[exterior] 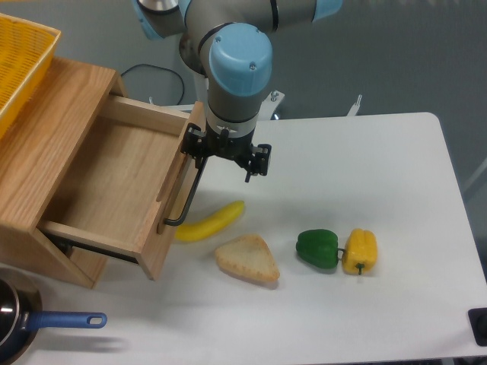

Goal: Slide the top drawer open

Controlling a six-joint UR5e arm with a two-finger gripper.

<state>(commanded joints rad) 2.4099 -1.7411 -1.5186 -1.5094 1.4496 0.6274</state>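
The top drawer (pixel 114 186) stands pulled far out of the wooden cabinet (pixel 46 152), its bare floor showing, its front panel reaching toward the banana (pixel 207 222) on the table (pixel 365 182). The black bar handle (pixel 187 199) runs along that front panel, its long axis slanting from up near the gripper (pixel 227 161) down and toward the camera. The near end of the handle lies below and left of the fingers; its upper end sits right at the left finger (pixel 199 149), which seems hooked on or pressed against the bar, though a firm clasp cannot be confirmed. The other finger (pixel 257 163) hangs clear to the right, so the jaws look spread, not clamped. Any further pull would run rightward, square to the handle's length, away from the cabinet. The drawer looks close to fully open, so the task appears nearly finished.
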